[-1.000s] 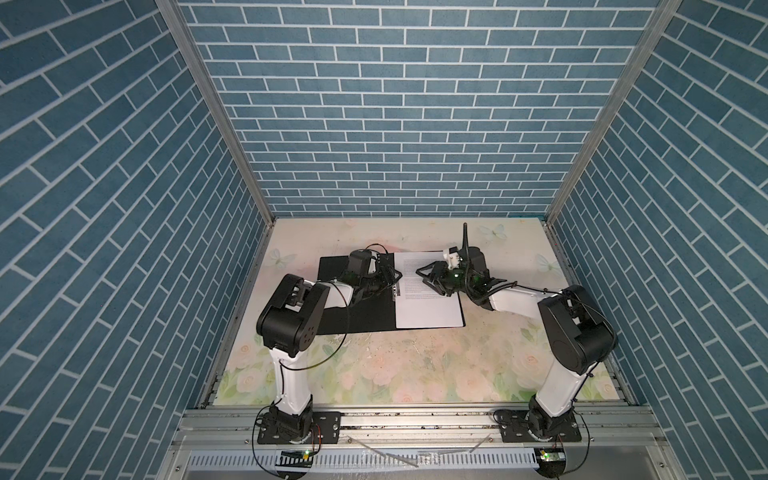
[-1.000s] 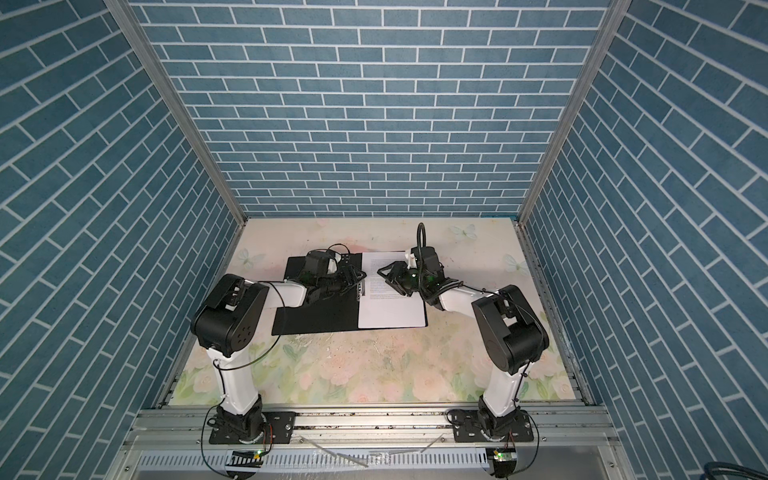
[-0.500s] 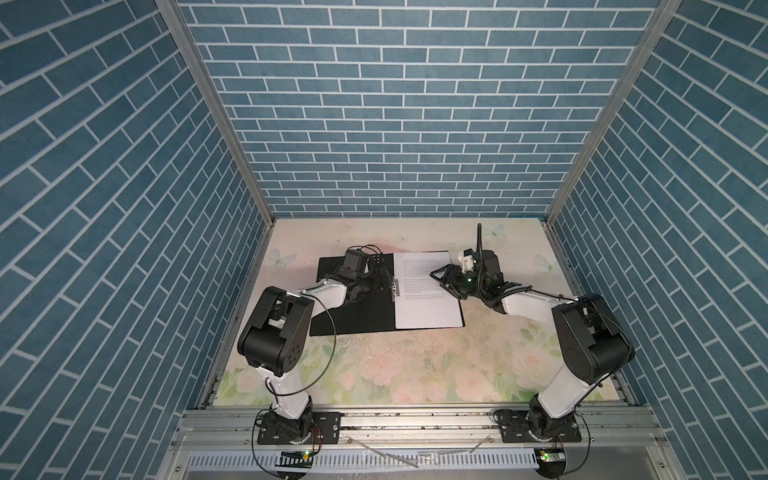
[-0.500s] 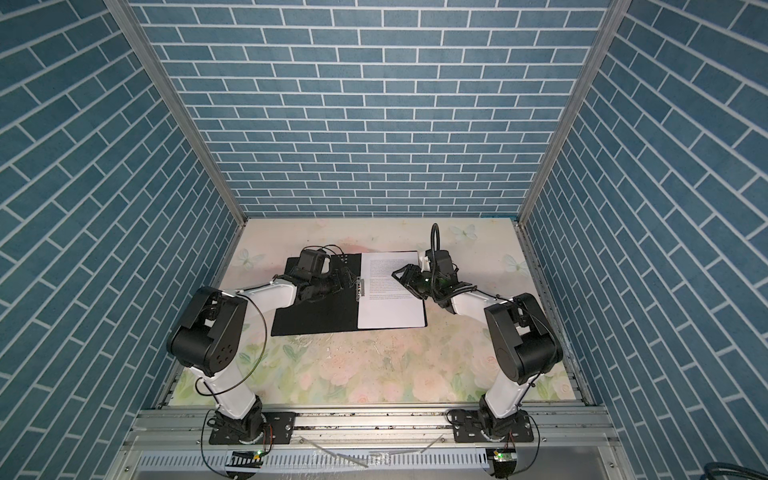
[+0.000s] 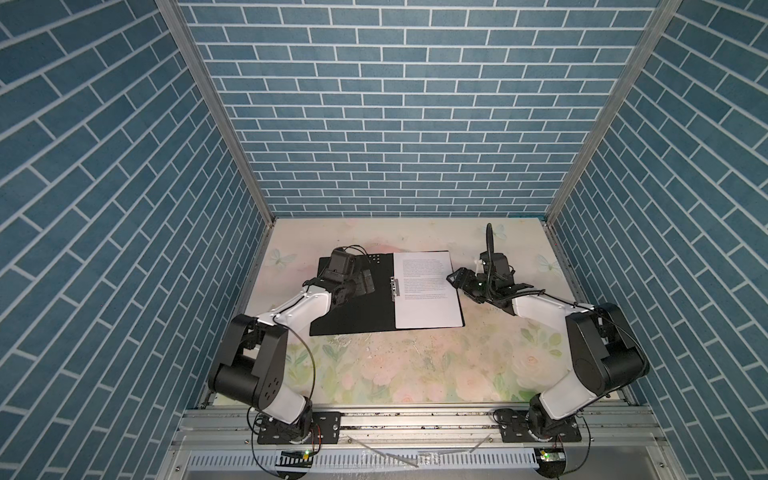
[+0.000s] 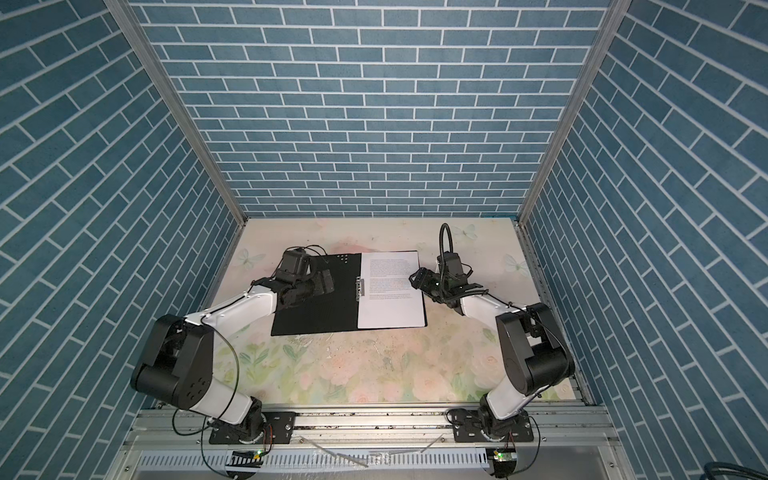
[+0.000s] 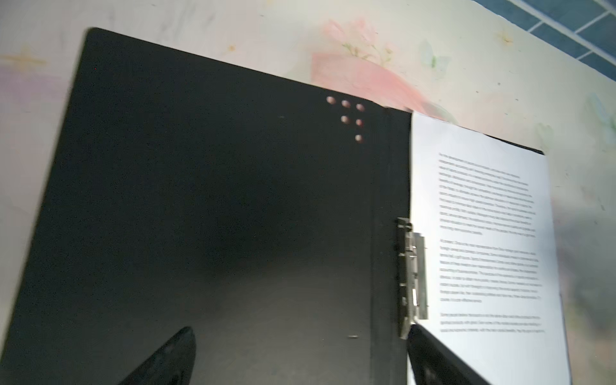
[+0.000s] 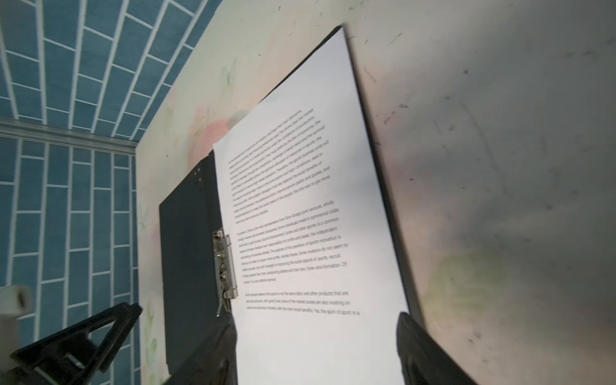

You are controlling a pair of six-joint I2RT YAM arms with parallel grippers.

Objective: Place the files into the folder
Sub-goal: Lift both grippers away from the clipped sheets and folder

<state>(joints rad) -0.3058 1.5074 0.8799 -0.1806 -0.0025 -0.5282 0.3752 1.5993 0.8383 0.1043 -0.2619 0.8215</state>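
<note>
Mid-frame in both top views, the folder (image 5: 357, 311) lies open, papers (image 5: 428, 303) on its right half. My left hand (image 5: 365, 283) and right hand (image 5: 456, 279) hover open, empty; next I'd likely close the cover.

Matt blk folder (image 7: 200, 200), shiny metal clip (image 7: 415, 266)

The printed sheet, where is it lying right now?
In both top views the sheet lies flat on the right half of the open folder, its left edge at the metal clip, beside the right pincer.
</note>
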